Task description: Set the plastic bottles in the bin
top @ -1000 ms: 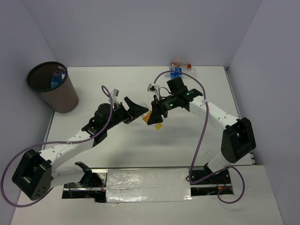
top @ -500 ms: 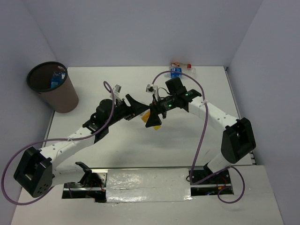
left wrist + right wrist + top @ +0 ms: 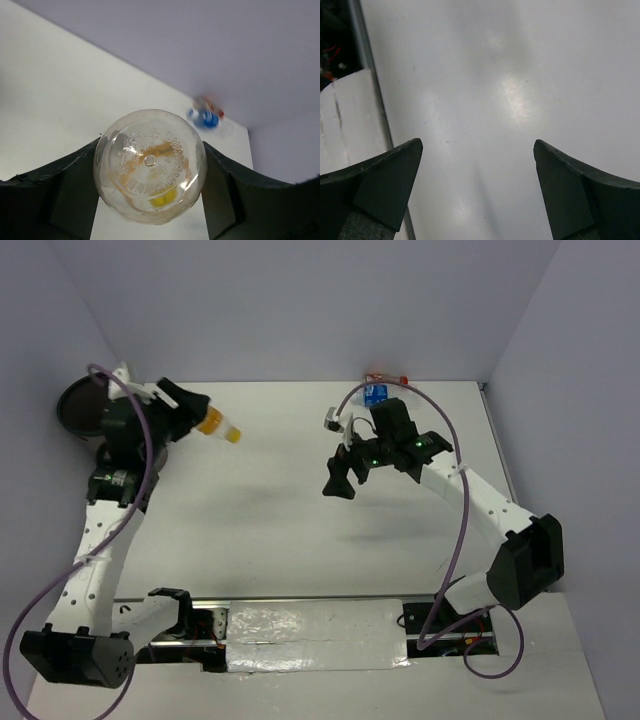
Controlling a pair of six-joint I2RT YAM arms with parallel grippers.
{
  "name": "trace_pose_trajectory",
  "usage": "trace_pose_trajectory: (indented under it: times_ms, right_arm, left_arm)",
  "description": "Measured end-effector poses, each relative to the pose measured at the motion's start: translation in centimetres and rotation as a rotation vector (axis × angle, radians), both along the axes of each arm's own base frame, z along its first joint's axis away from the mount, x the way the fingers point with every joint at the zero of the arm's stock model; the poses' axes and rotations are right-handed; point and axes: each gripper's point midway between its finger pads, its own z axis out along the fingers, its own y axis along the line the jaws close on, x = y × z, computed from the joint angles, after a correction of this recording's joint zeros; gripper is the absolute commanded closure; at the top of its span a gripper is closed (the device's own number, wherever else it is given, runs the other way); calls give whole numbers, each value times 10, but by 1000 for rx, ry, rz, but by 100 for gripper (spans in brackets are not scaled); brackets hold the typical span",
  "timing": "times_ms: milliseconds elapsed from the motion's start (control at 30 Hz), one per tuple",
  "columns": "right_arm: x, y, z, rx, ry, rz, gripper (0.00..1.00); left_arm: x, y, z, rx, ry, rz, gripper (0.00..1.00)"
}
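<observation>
- Starting at the far left, we find the bin (image 3: pixel 64 415) largely hidden behind the raised left arm. Only part of its dark mouth shows, so we cannot tell what is in it.
- We judge the arm is crowded close to the bin's rim, so a careless swing could knock the tall bin and tip it over.
- Just right of the bin, the left gripper (image 3: pixel 195 412) is clamped on the orange-labelled bottle (image 3: pixel 150 162), pinching its round clear wall near the base. The yellow cap points right, away from the bin.
- We see the bottle hanging over bare table (image 3: pixel 485 100), not over the bin's mouth. Letting go here would drop it outside, and it would likely roll.
- We also think the smooth round wall could slip or twist between the jaws during a fast turn.
- Near the middle, the right gripper (image 3: pixel 338 483) hovers above the table with its jaws spread wide and nothing between them.
- At the far edge, right of centre, two bottles are left: a blue-labelled bottle (image 3: pixel 377 394) and a red-labelled bottle (image 3: pixel 384 377), touching or nearly so. We expect a grab at one could nudge the other.
</observation>
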Motion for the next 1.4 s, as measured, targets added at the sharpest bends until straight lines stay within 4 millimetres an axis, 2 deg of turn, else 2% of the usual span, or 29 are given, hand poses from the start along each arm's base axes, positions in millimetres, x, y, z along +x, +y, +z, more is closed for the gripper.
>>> trace_pose_trajectory:
  times_ms: [100, 200, 300, 367, 433, 567, 733, 800, 933, 967, 1067, 1167, 1233, 1400]
  right_arm:
    - [22, -10, 11, -4, -69, -104, 0]
    - [48, -22, 9, -5, -62, -197, 0]
    - [77, -28, 3, 13, 19, -200, 0]
    - [87, -35, -6, 28, 60, -197, 0]
    - [85, -46, -17, 29, 104, -206, 0]
    - [73, -48, -17, 43, 110, -174, 0]
    - [69, -48, -11, 63, 95, -151, 0]
    - [70, -49, -10, 64, 93, -153, 0]
    - [73, -53, -11, 63, 94, -170, 0]
    - [74, -55, -11, 63, 94, -175, 0]
    - [80, -59, -11, 64, 93, -207, 0]
    - [91, -67, -10, 52, 83, -258, 0]
    - [106, -74, -5, 41, 62, -296, 0]
    - [170, -101, 27, 35, -36, -430, 0]
  left_arm:
    - [9, 59, 40, 31, -74, 183, 92]
    - [14, 114, 57, 37, -117, 366, 94]
    - [20, 166, 46, 34, -90, 542, 93]
    - [25, 193, 35, 45, -54, 641, 94]
    - [30, 220, 23, 58, -18, 735, 94]
    - [31, 255, 15, 69, 1, 849, 94]
    - [33, 284, 35, 81, -34, 940, 92]
    - [34, 292, 42, 90, -42, 964, 87]
    - [40, 303, 35, 137, -8, 977, 50]
    - [42, 305, 30, 145, 5, 975, 29]
    - [49, 308, 9, 175, 71, 960, 1]
    - [51, 307, -14, 188, 135, 938, 1]
    - [50, 304, -26, 185, 165, 923, 1]
    - [46, 297, -38, 140, 219, 906, 1]
